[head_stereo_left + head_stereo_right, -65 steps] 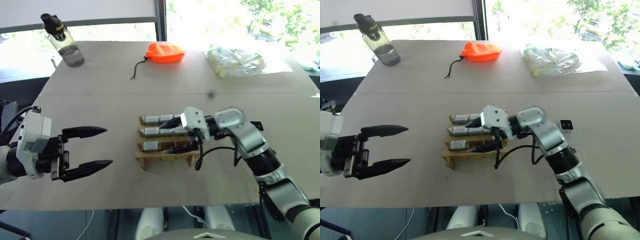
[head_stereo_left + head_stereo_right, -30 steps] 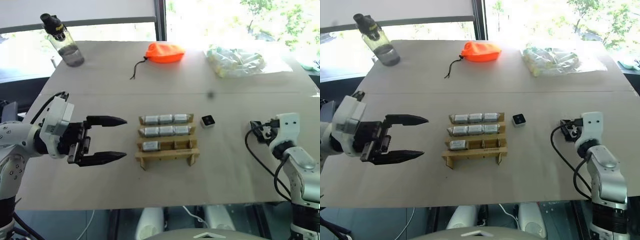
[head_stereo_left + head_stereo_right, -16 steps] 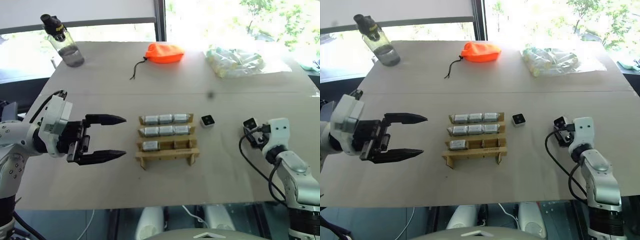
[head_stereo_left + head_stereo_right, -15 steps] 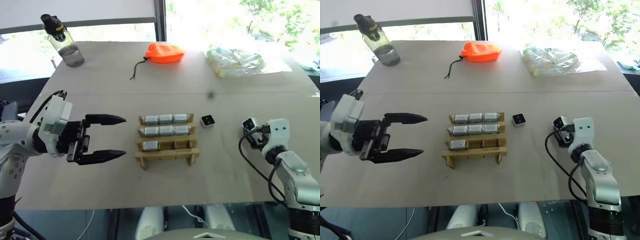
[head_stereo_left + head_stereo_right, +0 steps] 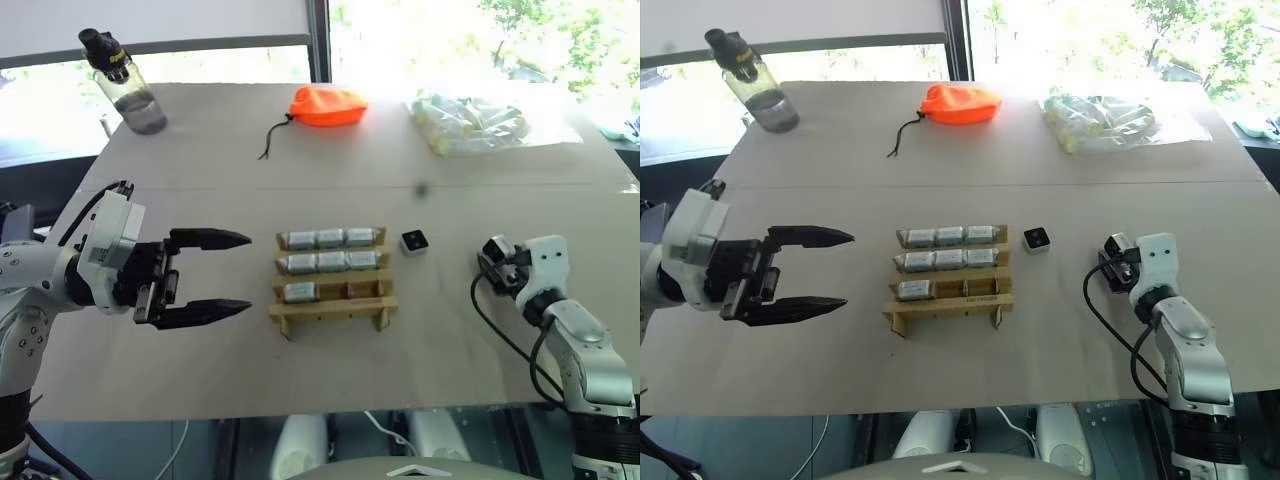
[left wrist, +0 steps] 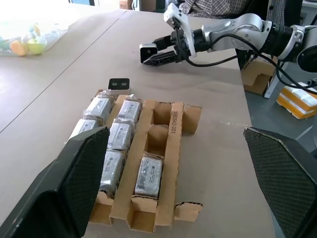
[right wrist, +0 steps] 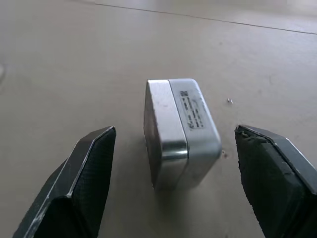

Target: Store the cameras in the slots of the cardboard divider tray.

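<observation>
Right wrist view: boxy brushed-metal camera (image 7: 181, 133) between matte black claw fingers (image 7: 84, 188).

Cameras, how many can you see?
9 cameras. Seven in the tray: three in the back row, three in the next, one in the third. One lies right of the tray, one by the right hand.

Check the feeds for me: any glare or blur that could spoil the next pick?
Eye views: windows behind blow out, washing out the clear plastic bag; tabletop evenly lit, cardboard divider tray and loose camera crisp. Right wrist view: camera sharp, label readable, its soft shadow beneath it. Left wrist view: tray sharp, its own black fingers loom soft-edged in the foreground.
</observation>
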You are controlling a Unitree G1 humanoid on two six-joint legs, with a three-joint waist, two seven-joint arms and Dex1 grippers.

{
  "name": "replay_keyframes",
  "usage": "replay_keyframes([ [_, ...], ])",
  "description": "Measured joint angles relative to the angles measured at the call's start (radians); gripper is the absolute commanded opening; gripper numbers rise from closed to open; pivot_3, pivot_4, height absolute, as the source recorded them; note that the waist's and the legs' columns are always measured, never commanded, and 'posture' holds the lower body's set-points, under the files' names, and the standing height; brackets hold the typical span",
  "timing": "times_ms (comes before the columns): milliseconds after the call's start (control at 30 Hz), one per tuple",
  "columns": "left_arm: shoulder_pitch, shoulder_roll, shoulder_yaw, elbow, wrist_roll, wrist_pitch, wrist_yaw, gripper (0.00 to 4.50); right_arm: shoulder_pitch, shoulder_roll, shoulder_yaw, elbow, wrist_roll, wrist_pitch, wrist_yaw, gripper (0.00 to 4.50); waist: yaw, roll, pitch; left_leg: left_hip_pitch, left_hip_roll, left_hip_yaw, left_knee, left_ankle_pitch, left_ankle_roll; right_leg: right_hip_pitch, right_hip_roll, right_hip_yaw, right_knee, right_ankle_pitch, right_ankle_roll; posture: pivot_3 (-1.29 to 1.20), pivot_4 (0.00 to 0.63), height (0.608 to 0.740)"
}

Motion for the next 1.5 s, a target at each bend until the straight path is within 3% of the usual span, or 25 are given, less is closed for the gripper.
replay_keyframes([
  [67,0.0,0.0,0.0,0.001,0.001,-0.002,0.0,4.5,0.0,0.0,0.0,-0.002,0.003,-0.002,0.002,3.8,0.0,0.0,0.0,0.0,0.0,0.0,0.0,0.0,0.0,0.0,0.0,0.0,0.0,0.0,0.0,0.0,0.15,0.74],
  [133,0.0,0.0,0.0,0.002,0.002,-0.005,-0.001,4.5,0.0,0.0,0.0,-0.004,0.008,-0.003,0.004,3.26,0.0,0.0,0.0,0.0,0.0,0.0,0.0,0.0,0.0,0.0,0.0,0.0,0.0,0.0,0.0,0.0,0.15,0.74],
  [333,-0.001,-0.001,0.0,0.006,0.003,-0.017,-0.003,4.5,0.021,0.0,0.0,-0.018,0.012,-0.019,0.006,0.75,-0.001,0.0,0.0,0.0,0.0,0.0,0.0,0.0,0.0,0.0,0.0,0.0,0.0,0.0,0.0,0.0,0.15,0.74],
  [567,-0.004,-0.001,-0.001,0.013,0.005,-0.021,-0.008,4.5,0.029,-0.014,0.007,-0.043,0.038,-0.036,0.048,0.77,-0.001,0.0,0.0,0.0,0.0,0.0,0.0,0.0,0.0,0.0,0.0,0.0,0.0,0.0,0.0,0.0,0.15,0.74],
  [767,-0.022,-0.001,-0.01,0.015,0.009,-0.021,-0.008,4.5,-0.092,-0.129,0.132,-0.111,0.144,-0.02,0.307,0.77,-0.003,0.0,0.0,0.001,0.0,0.001,0.0,0.0,0.0,0.0,0.001,0.001,0.001,0.0,0.0,0.0,0.15,0.74],
  [967,-0.02,-0.001,-0.007,0.013,0.011,-0.015,-0.002,4.5,-0.382,-0.195,0.333,-0.03,0.161,-0.035,0.609,0.77,-0.001,-0.001,0.0,0.0,0.0,0.0,0.001,0.0,0.0,0.0,0.001,0.0,0.0,0.0,0.0,0.0,0.15,0.74],
  [1133,0.014,0.0,0.014,-0.012,0.008,0.002,0.012,4.5,-0.513,-0.165,0.456,0.055,0.155,-0.069,0.757,0.77,0.003,-0.001,0.001,-0.002,0.0,-0.001,0.001,-0.001,0.001,0.0,0.0,-0.002,-0.001,0.0,0.0,0.0,0.15,0.74],
  [1267,0.093,0.0,0.093,-0.075,-0.004,0.029,0.036,4.5,-0.624,-0.082,0.59,0.171,0.11,-0.124,0.882,0.77,-0.004,-0.003,0.001,-0.001,0.0,-0.001,0.001,-0.001,0.001,0.0,-0.001,-0.002,0.0,0.0,0.0,0.0,0.15,0.74],
  [1500,0.19,0.0,0.182,-0.135,-0.02,0.062,0.056,4.5,-0.685,-0.026,0.647,0.294,0.051,-0.174,0.942,0.77,0.0,-0.002,0.002,-0.002,-0.001,-0.001,0.002,-0.001,0.001,0.0,-0.002,-0.003,0.001,0.0,0.0,0.0,0.15,0.74],
])
